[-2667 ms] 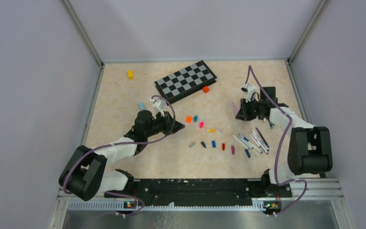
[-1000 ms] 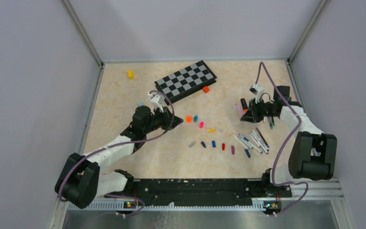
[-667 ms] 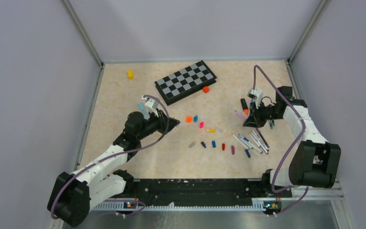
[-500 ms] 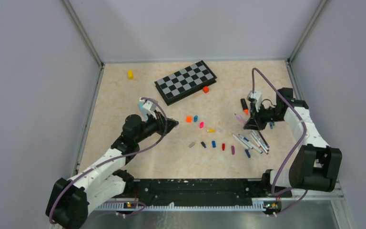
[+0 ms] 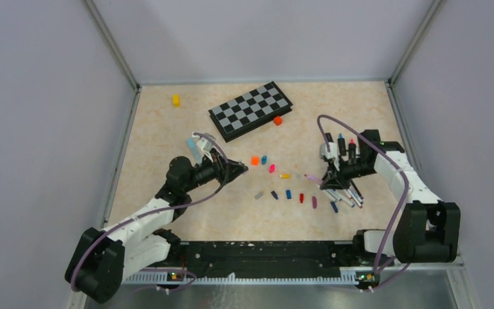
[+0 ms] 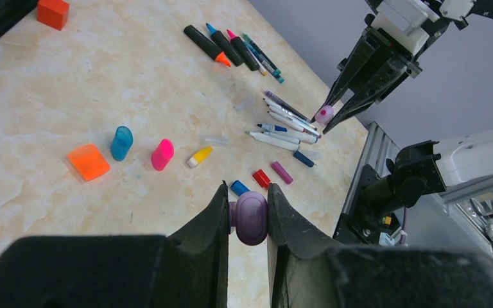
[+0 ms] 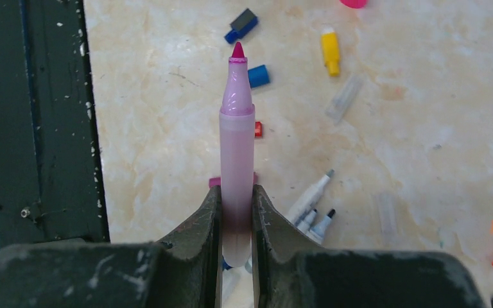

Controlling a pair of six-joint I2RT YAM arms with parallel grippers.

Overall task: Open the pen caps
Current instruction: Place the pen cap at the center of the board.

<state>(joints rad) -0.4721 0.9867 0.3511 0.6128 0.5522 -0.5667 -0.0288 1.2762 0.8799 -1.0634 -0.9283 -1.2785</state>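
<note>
Left tool point(image 6: 249, 200) clamped on round purple plastic cap point(image 6: 251, 219); right tool point(image 7: 236, 196) clamped low on uncapped lilac plastic pen point(image 7: 236, 128). Judged light, stiff, slippery: pinch the barrel squarely, mid-length.

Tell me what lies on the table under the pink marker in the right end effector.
A red cap and a magenta cap peek out beside the pink marker; its barrel covers the rest of both.

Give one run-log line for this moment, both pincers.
left pincer: shut on purple cap | right pincer: shut on lilac pen, tip bare
</note>
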